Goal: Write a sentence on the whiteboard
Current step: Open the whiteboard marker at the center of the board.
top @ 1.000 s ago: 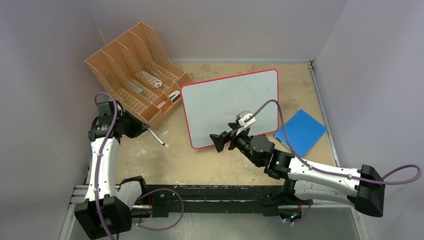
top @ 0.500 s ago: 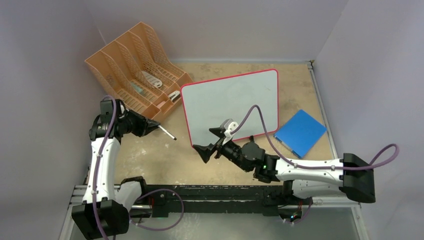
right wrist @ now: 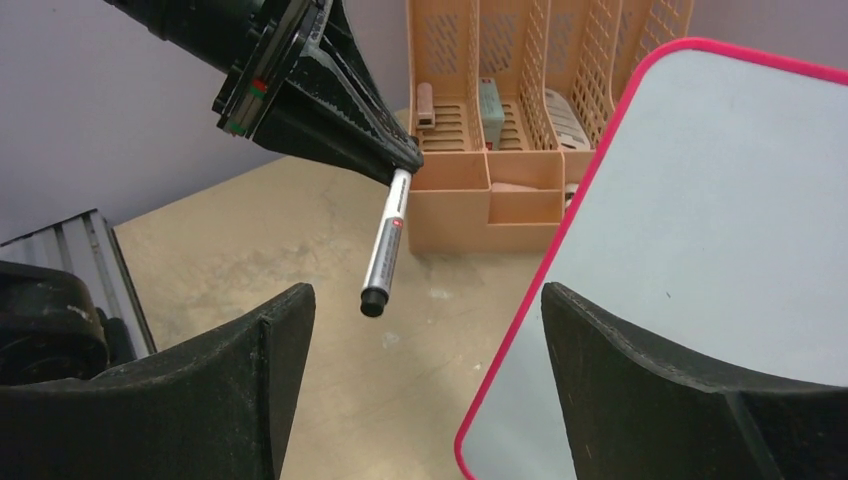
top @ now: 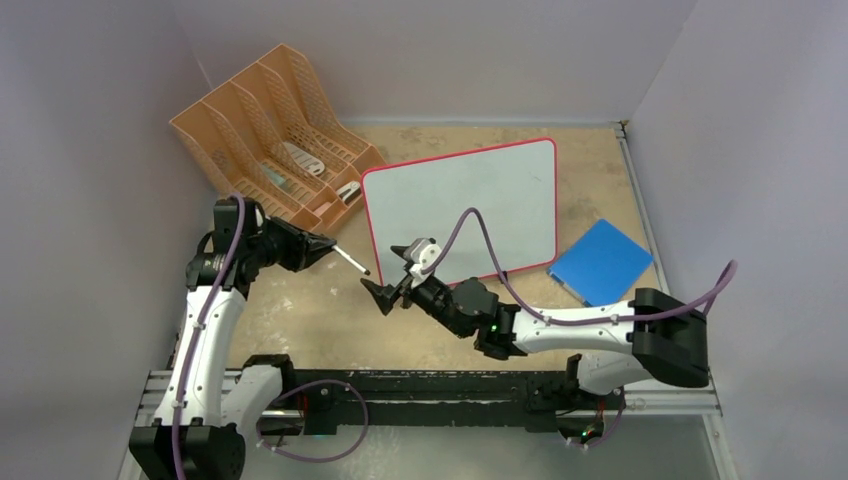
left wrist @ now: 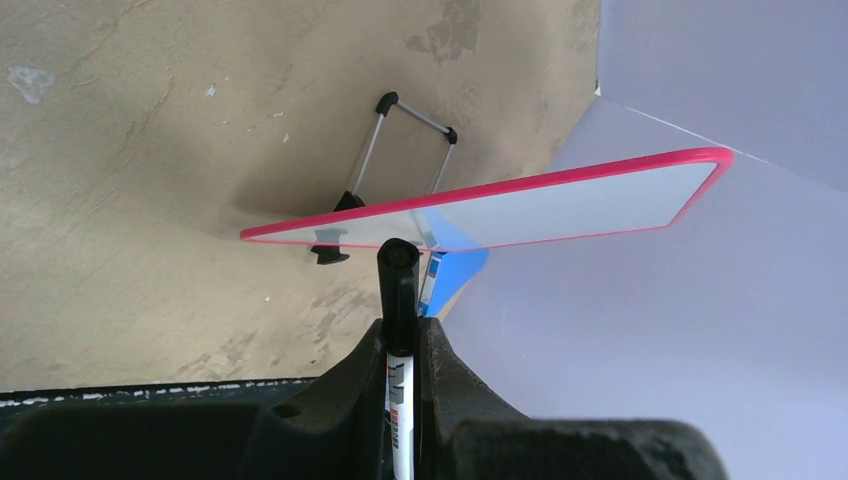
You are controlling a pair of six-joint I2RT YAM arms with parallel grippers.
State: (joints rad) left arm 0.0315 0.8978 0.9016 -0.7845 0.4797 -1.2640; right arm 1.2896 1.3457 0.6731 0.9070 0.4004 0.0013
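The whiteboard point(top: 460, 215) stands tilted on the table, white with a red-pink frame, and no sentence shows on its face. My left gripper point(top: 325, 243) is shut on a marker point(top: 350, 262), a silver pen whose black-capped end sticks out to the right. The left wrist view has the marker point(left wrist: 398, 285) clamped between the fingers and pointing at the whiteboard's point(left wrist: 560, 205) edge. My right gripper point(top: 388, 272) is open by the board's lower left corner, facing the pen. The marker's point(right wrist: 385, 245) cap hangs just beyond my right gripper's point(right wrist: 425, 295) fingertips, towards the left one.
An orange mesh file organiser point(top: 270, 130) stands at the back left with small items in its slots. A blue square pad point(top: 600, 262) lies right of the board. The board's wire stand point(left wrist: 400, 150) props it from behind. Grey walls close in on three sides.
The left arm swung right, carrying the marker toward the board's lower left corner. The right arm drew left off the board's front to face the pen, its jaws narrowing slightly.
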